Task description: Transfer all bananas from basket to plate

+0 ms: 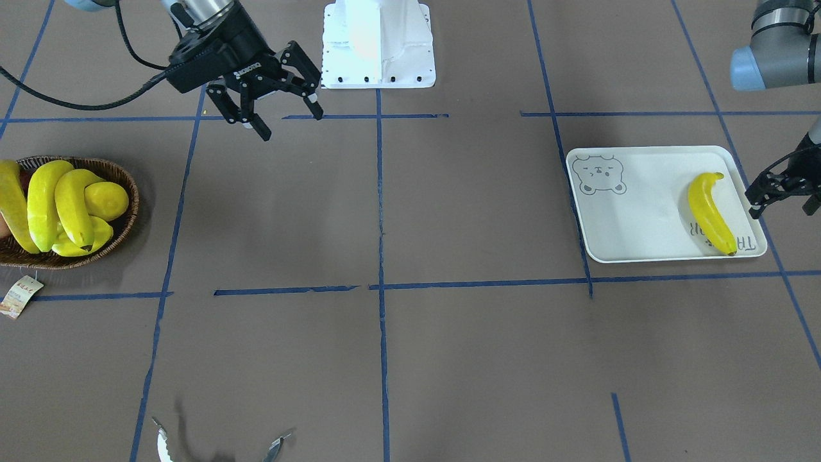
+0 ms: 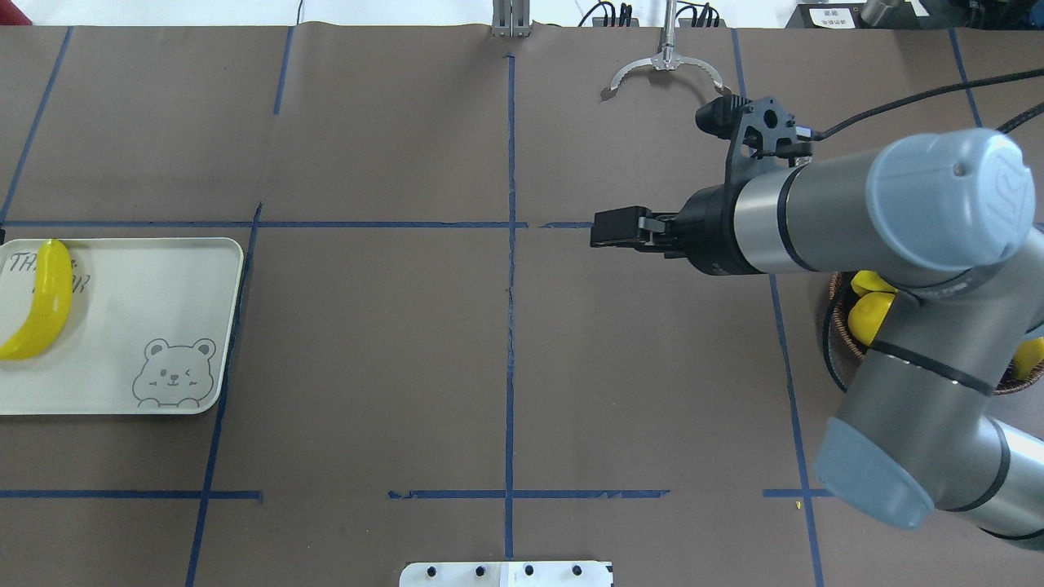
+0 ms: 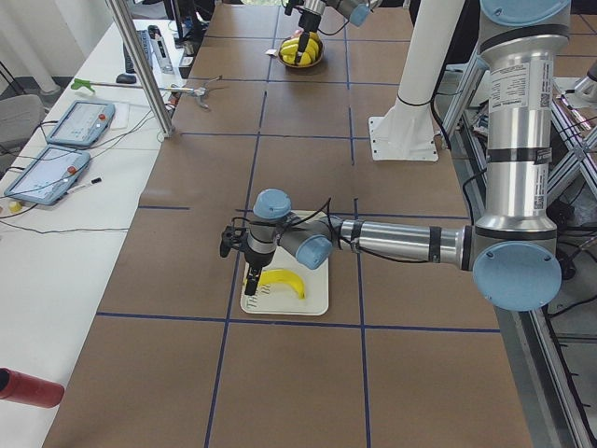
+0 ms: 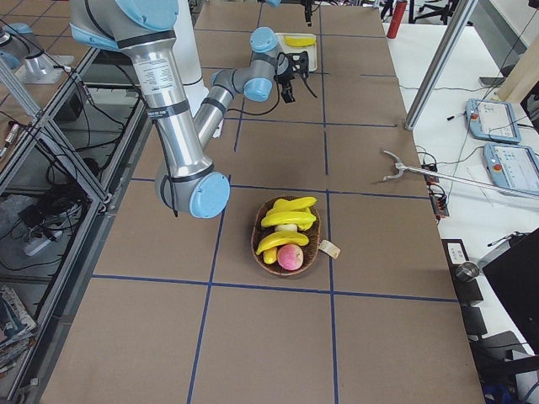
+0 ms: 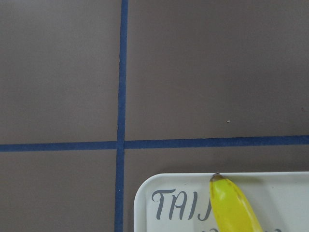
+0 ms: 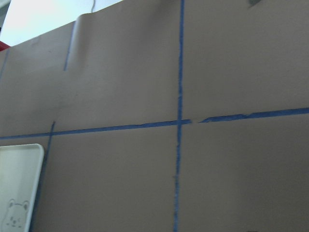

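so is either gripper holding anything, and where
Nothing is held. The right gripper is open and empty; the left gripper is empty, beside the banana on the plate.

- Front-facing and overhead cameras look steeply down from opposite long sides, both covering the flat white bear-face plate (image 1: 641, 212).
- Side cameras look along the brown paper-covered table (image 3: 308, 373) from opposite ends, sharing the dark woven wicker basket (image 4: 255, 236).
- Wrist cameras sit close above it.
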`<state>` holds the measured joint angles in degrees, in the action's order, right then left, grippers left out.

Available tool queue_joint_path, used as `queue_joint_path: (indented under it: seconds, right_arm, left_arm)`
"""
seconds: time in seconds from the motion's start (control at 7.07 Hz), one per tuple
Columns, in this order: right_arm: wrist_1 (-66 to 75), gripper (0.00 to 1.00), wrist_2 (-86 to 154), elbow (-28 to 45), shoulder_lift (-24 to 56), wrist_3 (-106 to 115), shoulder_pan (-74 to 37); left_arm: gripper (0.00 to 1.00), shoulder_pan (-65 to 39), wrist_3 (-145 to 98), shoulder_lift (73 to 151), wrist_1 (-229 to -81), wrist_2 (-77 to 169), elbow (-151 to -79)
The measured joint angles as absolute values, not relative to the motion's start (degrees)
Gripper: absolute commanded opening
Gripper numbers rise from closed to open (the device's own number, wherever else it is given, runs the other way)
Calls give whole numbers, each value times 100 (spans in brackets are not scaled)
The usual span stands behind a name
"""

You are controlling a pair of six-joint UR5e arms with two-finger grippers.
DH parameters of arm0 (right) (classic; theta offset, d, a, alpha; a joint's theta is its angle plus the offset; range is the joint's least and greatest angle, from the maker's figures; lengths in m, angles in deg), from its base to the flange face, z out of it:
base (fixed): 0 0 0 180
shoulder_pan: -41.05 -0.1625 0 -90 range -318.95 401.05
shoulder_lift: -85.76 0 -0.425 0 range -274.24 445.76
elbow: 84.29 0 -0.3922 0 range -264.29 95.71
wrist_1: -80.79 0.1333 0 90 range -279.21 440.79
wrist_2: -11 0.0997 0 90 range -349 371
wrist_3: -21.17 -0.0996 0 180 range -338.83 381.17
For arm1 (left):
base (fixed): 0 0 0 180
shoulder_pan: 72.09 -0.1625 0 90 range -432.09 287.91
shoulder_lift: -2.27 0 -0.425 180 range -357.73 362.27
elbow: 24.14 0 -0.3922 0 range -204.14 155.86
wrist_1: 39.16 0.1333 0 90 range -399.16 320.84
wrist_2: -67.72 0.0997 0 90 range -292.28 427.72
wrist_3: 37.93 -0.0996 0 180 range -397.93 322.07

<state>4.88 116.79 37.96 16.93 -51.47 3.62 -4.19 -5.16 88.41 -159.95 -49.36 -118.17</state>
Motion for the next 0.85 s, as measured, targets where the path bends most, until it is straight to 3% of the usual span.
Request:
queue_joint_path:
  seconds: [0.28,0.85]
  right_arm:
    - [-364,100,11846,3906,1324,-4088,-30]
    - [-582,100,13174,3916,-26,-2033,-1496]
  left_arm:
    - [100,-99,-541,8927,-15618,-5834,-12015]
    - [100,36,-476,8906,-15340,-6145,-12529]
